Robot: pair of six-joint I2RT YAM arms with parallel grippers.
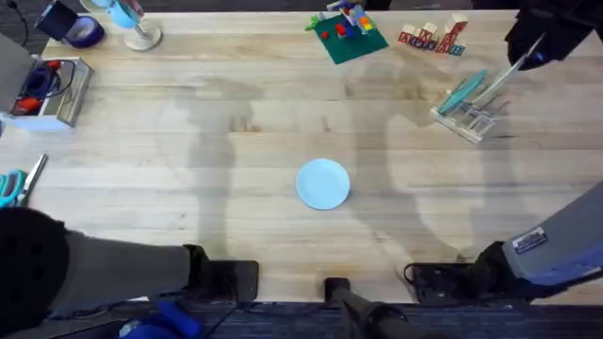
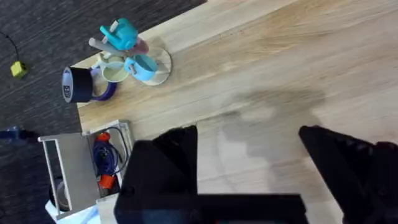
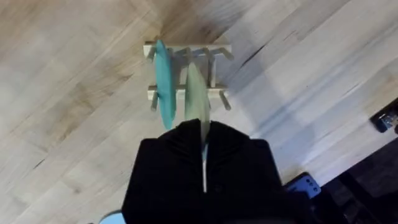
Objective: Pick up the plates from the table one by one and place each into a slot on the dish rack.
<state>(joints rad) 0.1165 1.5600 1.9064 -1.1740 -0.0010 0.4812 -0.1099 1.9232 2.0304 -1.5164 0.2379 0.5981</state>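
From overhead, a light blue plate (image 1: 323,183) lies flat near the middle of the wooden tabletop (image 1: 236,141), round and plain. At the far right stands the dish rack (image 1: 468,115), pale wood with upright pegs, a teal plate (image 1: 464,92) on edge in it. The right gripper (image 1: 532,56) hangs just beyond the rack with a pale cream plate (image 1: 504,72) edge-on in its grasp. In the left wrist view, the left gripper (image 2: 249,168) has its black fingers (image 2: 177,155) spread wide over bare wood. In the right wrist view, the right gripper's fingers are clamped on the cream plate above the rack, beside the teal plate.
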